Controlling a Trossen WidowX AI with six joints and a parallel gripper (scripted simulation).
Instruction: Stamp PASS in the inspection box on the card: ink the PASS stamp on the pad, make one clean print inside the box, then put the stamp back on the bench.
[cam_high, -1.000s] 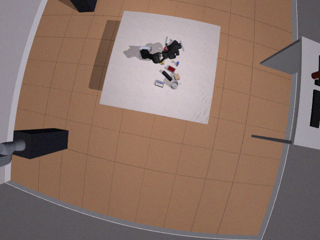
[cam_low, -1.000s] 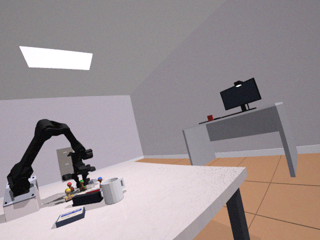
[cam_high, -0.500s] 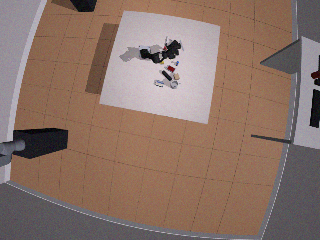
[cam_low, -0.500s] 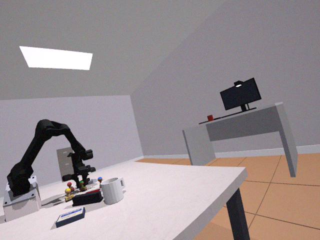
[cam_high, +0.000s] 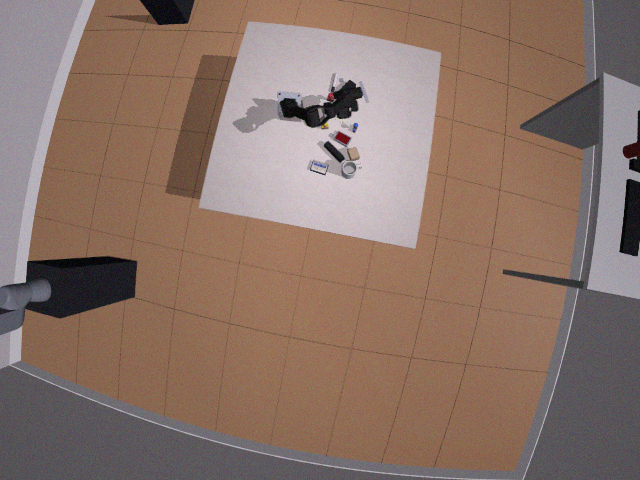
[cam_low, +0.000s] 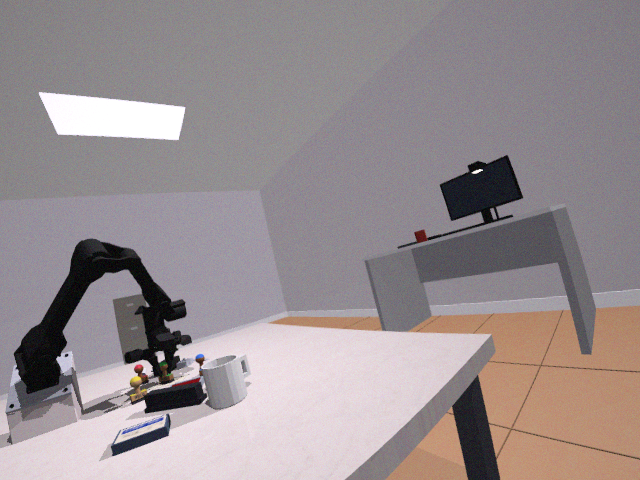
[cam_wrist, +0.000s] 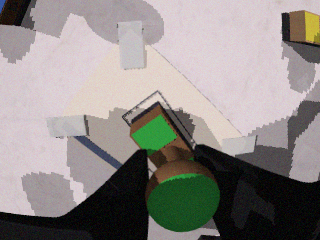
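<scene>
Wrist view: green stamp (cam_low: 165, 379) (cam_wrist: 182, 202) is being pinched by gripper (cam_high: 347, 95) (cam_low: 163, 364) (cam_wrist: 171, 155) over card (cam_wrist: 112, 77), box (cam_wrist: 141, 104) edge showing toward 11 o'clock. Base should be getting centred, squared, then pressed straight down, unslid.

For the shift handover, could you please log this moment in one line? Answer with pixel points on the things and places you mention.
gripper (cam_low: 164, 373) (cam_wrist: 171, 155): shut on green-topped stamp (cam_low: 164, 373) (cam_wrist: 183, 202) | stamp: over card's box (cam_wrist: 141, 106) | print: not visible

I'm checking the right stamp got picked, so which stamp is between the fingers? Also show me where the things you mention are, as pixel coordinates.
The green-topped stamp (cam_low: 164, 373) (cam_wrist: 183, 202); the red, yellow and blue ones stand outside the fingers.
</scene>
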